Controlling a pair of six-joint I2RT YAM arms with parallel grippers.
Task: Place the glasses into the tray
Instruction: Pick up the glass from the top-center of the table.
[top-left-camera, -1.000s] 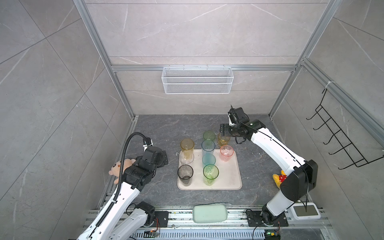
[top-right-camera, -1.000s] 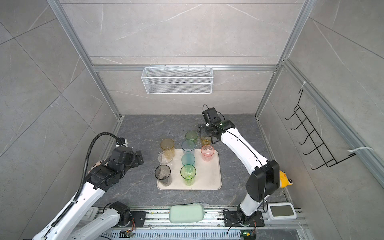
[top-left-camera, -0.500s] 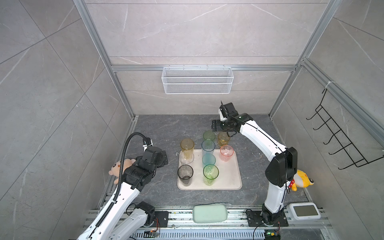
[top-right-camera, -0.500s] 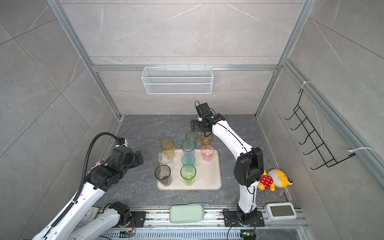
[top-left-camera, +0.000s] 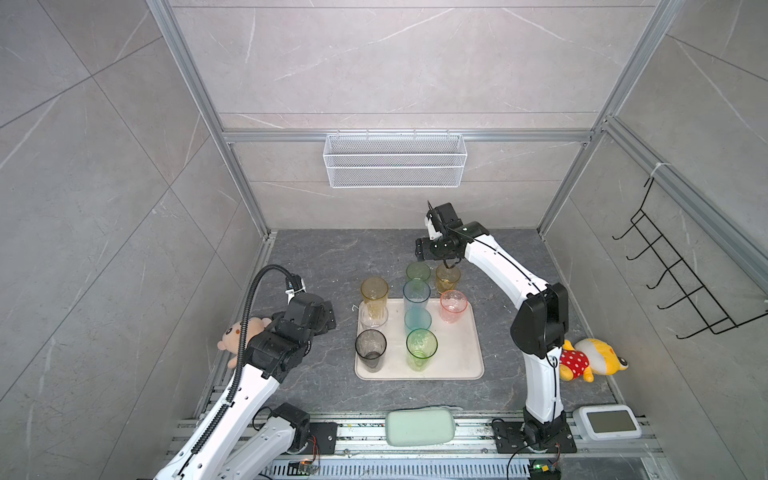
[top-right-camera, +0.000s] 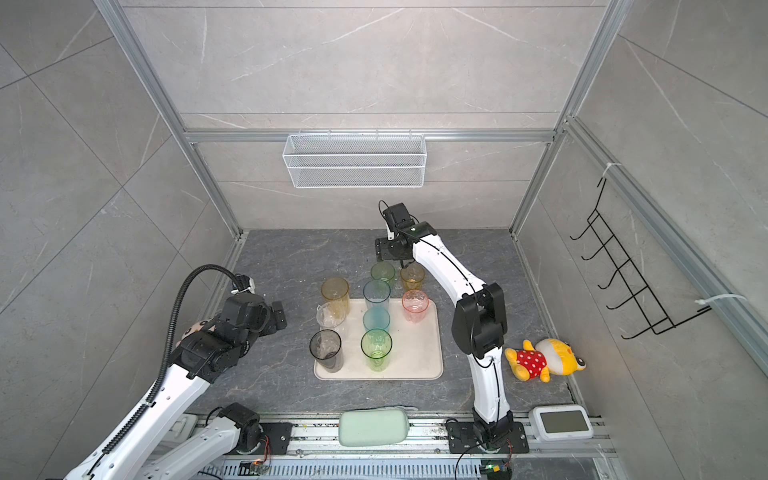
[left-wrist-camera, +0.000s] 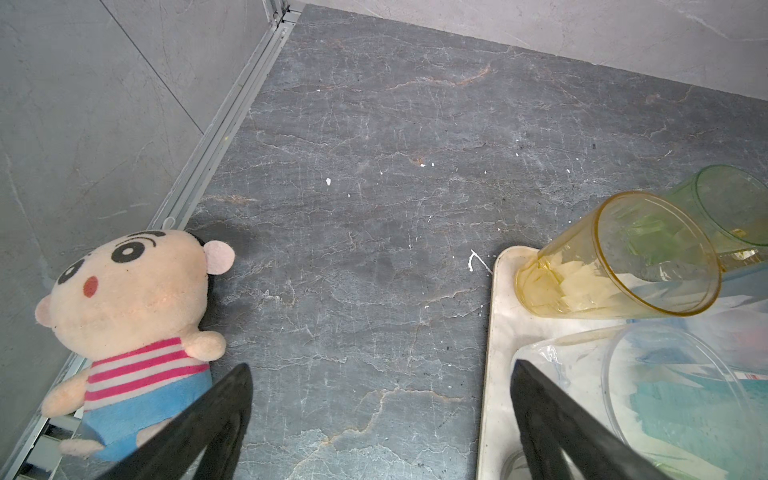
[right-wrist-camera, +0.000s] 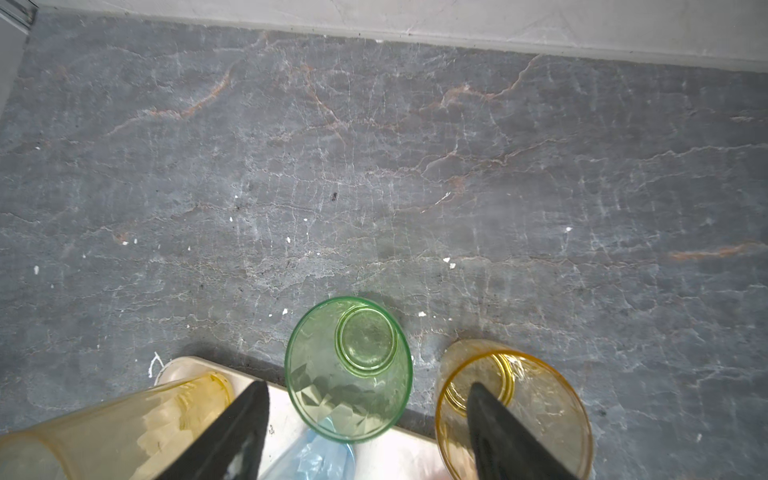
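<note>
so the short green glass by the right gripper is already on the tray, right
No. The short green glass stands on the grey stone just beyond the tray, not on it; the right wrist view shows this. It is by the right gripper.

I find no legible text, label, brand, number or sign in any of my views. The screen of the white device (top-left-camera: 606, 422) at the near right shows no characters that I can make out.
</note>
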